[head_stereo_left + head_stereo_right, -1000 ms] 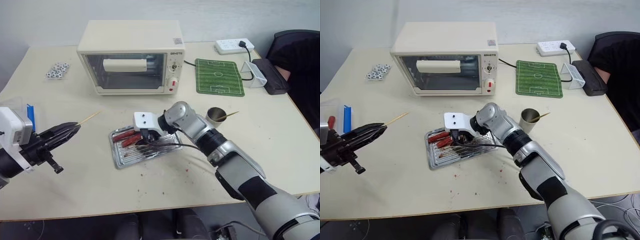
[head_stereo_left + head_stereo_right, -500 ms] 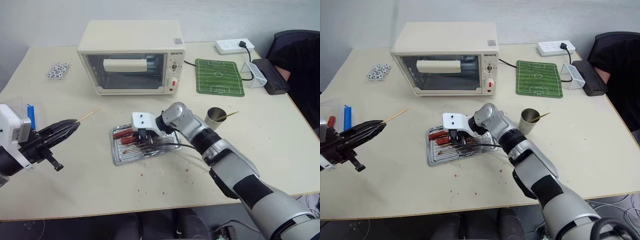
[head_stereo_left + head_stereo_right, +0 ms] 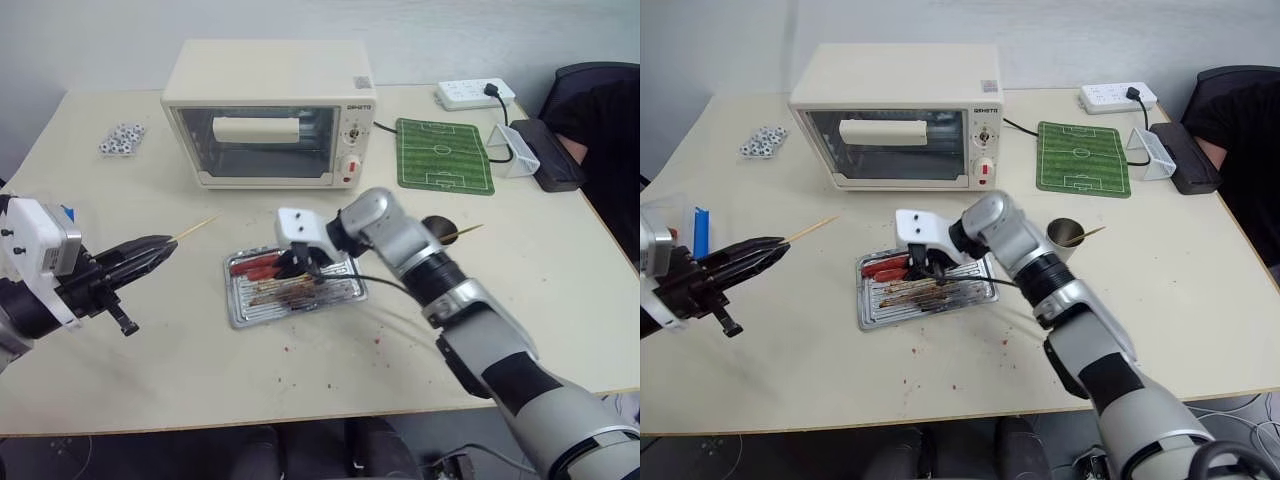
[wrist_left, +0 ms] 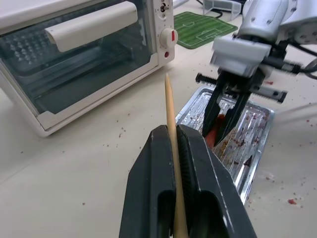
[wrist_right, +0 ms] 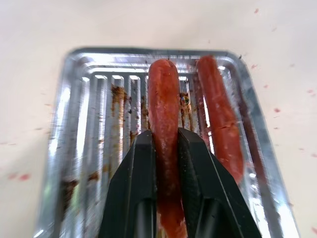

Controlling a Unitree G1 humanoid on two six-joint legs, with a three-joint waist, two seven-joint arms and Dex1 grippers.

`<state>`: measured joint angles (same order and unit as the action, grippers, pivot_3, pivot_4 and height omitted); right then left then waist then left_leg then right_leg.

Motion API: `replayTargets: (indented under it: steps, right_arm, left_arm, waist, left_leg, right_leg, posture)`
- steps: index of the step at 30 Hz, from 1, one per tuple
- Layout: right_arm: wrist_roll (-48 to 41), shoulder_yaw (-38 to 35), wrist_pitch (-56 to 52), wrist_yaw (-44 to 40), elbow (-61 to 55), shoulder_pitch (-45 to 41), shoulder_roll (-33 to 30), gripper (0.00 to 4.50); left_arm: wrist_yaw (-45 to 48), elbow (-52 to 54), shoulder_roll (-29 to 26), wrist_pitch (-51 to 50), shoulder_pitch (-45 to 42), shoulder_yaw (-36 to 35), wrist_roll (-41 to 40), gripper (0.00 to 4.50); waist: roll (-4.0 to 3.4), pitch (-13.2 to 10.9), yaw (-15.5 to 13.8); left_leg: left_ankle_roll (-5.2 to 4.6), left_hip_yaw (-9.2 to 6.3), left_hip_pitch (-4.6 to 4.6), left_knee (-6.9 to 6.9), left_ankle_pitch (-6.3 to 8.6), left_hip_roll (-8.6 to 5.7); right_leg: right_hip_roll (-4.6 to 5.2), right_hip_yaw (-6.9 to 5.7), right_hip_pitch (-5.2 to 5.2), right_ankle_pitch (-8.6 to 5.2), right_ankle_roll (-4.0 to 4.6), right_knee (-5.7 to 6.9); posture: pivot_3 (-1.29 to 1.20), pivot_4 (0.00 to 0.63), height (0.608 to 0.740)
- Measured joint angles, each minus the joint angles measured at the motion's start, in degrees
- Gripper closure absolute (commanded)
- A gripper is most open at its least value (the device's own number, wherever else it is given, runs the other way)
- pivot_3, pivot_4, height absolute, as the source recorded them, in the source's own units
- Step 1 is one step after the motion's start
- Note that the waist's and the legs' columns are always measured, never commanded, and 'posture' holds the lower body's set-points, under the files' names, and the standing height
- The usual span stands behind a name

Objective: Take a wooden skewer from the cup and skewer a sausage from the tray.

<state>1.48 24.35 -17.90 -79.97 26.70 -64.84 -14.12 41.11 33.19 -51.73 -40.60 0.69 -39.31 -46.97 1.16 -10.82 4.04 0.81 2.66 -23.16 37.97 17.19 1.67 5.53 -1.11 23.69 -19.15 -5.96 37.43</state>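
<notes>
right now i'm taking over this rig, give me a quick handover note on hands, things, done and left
Left gripper: fingers shut on the wooden skewer, tip pointing toward the tray.
Right gripper: fingers shut on a sausage over the tray; a second sausage lies in the tray beside it.
The cup stands right of the tray, another skewer in it.
Done: skewer taken from the cup, sausage gripped.
Left: bring skewer and sausage together and push the skewer through the sausage.

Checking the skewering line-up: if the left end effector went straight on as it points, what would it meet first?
Probably the right end effector gripping a sausage above the tray; depth is uncertain.
</notes>
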Motion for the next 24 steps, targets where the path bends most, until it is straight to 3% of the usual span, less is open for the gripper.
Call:
replayTargets:
  steps: [3,8,16,24]
  right_arm:
    - [-2.1,0.0,-5.0,-4.1,-8.9,0.7,-5.8,3.89]
    - [-12.4,-3.9,-17.8,-8.0,-23.4,0.0,-21.6,3.89]
    - [-24.5,-8.9,-35.3,-6.8,-34.1,-1.4,-26.0,3.89]
    - [-25.8,-8.7,-34.9,-5.0,-39.0,2.4,-29.5,3.89]
  left_arm:
    - [2.5,-2.1,-1.5,0.6,-3.1,3.5,0.0,4.50]
    - [10.9,-4.7,-5.0,0.7,-8.4,11.8,-0.8,4.50]
    - [18.3,-4.8,-4.9,3.7,-15.1,23.0,0.2,4.50]
    - [20.5,-7.4,-4.8,4.5,-19.3,25.9,1.0,4.50]
  waist:
    - [0.00,0.0,-0.5]
    - [-0.05,0.0,-1.4]
    - [-0.09,-0.1,-1.3]
    - [-0.08,-0.1,-1.7]
  left_leg:
    - [-0.01,0.05,0.00,0.01,0.01,-0.01]
    - [-0.07,0.08,-0.02,0.03,0.06,-0.04]
    - [-0.08,0.20,0.07,0.08,0.06,0.04]
    - [-0.17,0.29,0.06,0.14,0.09,-0.02]
  right_leg:
    - [-0.01,-0.06,0.01,0.00,0.00,-0.01]
    - [0.02,-0.13,0.00,0.00,0.00,-0.08]
    - [-0.09,-0.04,0.01,-0.02,0.03,0.03]
    - [-0.10,-0.08,0.02,0.00,0.00,0.04]
  posture:
    - [0.00,0.150,0.740]
    - [0.00,0.150,0.740]
    - [0.00,0.150,0.740]
    - [0.00,0.150,0.740]
